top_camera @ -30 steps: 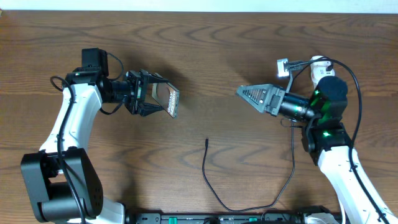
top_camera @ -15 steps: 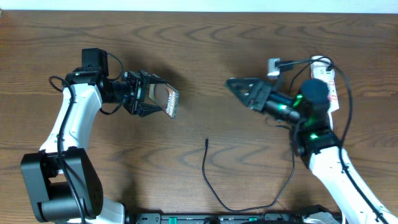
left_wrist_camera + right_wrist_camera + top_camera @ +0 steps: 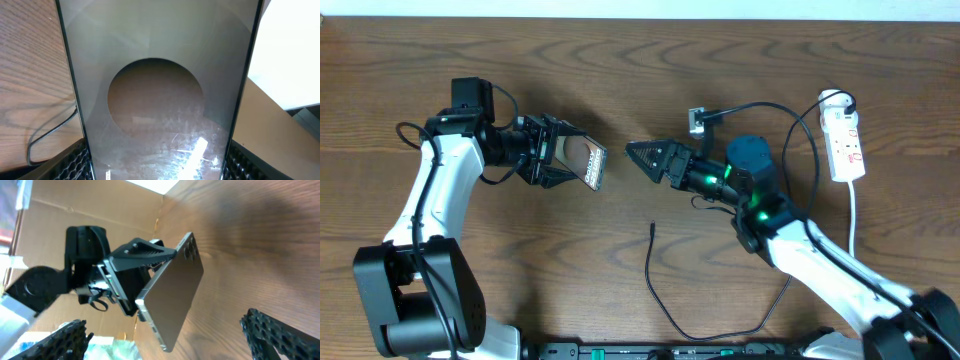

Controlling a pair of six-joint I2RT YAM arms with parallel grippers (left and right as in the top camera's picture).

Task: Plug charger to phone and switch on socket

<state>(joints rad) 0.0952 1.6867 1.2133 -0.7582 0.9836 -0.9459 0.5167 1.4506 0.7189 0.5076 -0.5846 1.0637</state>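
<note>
Phone (image 3: 592,163): clamped edgewise in jaws of left gripper (image 3: 568,158), tilted, held above table (image 3: 650,70). Right gripper (image 3: 642,153): jaws wide, empty, facing phone, apart from it. Charger (image 3: 656,285): loose on table between arms; socket (image 3: 844,140) at far right.

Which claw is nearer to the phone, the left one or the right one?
Left. The left claw grips the phone. The right claw, open, is a short way to the phone's right, not touching it.

Left gripper (image 3: 576,160) reaches inward, jaws clamped on the phone (image 3: 597,166); right gripper (image 3: 638,155) points toward it, jaws seemingly apart.
</note>
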